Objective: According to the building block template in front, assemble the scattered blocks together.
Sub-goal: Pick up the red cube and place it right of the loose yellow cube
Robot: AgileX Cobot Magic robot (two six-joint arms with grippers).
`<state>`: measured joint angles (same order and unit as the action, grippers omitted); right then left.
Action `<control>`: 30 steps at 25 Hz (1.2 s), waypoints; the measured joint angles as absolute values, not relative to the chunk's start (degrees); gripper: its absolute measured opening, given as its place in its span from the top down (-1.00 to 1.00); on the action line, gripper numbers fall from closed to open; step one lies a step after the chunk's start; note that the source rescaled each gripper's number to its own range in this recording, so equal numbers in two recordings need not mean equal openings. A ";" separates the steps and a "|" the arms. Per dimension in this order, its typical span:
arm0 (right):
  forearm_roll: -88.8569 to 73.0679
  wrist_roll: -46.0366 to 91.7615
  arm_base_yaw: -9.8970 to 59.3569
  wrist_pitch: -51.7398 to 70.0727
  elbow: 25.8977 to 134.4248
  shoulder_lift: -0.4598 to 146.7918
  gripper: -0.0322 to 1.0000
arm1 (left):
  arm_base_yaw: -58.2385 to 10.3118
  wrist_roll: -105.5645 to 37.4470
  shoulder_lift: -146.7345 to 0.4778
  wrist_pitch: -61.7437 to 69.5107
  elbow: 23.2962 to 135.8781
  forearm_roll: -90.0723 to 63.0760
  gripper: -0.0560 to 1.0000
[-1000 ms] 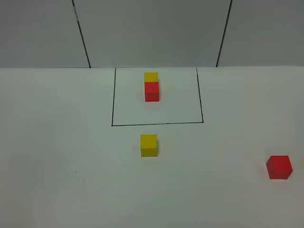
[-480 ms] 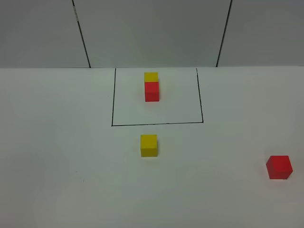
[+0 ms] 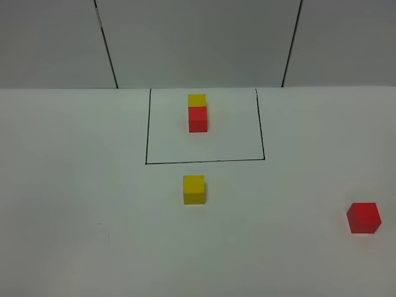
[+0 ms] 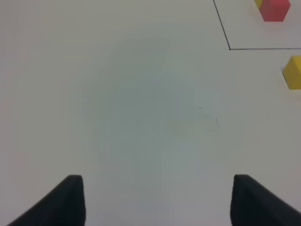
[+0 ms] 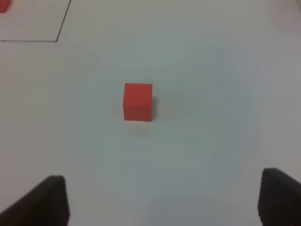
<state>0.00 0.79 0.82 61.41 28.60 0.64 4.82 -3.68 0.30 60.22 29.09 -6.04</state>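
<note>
Neither arm shows in the high view. Each wrist view catches only two dark fingertips, cut by the picture's edge. The left gripper is spread wide over bare table, and the right gripper is likewise spread, pinching nothing. The red cube sits beyond it, untouched.

In the high view the red cube lies nearest, far out at about 3 o'clock from the yellow cube. The left wrist view crops that yellow cube. At 12 o'clock from it lies the building block template, whose yellow half is partly hidden behind its red half. Nothing has shifted since a second ago.
</note>
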 joint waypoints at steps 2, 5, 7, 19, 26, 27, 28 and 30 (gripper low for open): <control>0.00 0.79 0.82 61.41 28.60 0.64 -0.35 | 4.82 -3.68 0.30 60.22 29.09 -6.04 0.04; 0.00 0.79 0.82 61.36 28.60 0.64 -0.35 | 4.82 -3.63 0.30 60.17 29.09 -6.04 0.04; 0.00 0.79 0.82 61.36 28.60 0.64 -0.35 | 4.82 -3.63 0.30 60.17 29.09 -6.04 0.04; -7.17 1.92 0.82 61.94 30.52 12.51 -0.53 | 4.77 -3.63 0.30 60.17 29.09 -6.04 0.04; -13.11 8.46 0.82 53.87 36.32 42.30 -0.70 | 4.77 -3.63 0.30 60.17 29.04 -6.04 0.04; -13.11 8.88 0.82 52.48 37.46 46.24 -0.70 | 4.77 -3.63 0.30 60.17 29.04 -6.04 0.04; -13.11 9.17 0.82 50.76 38.65 50.87 -0.70 | 4.77 -3.63 0.30 60.17 29.04 -6.04 0.04; -13.11 9.23 0.82 47.65 40.92 60.06 -0.70 | 4.77 -3.63 0.30 60.17 29.04 -6.04 0.04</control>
<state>-13.11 9.23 0.82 47.65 40.92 60.06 4.77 -3.63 0.30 60.17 29.04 -6.04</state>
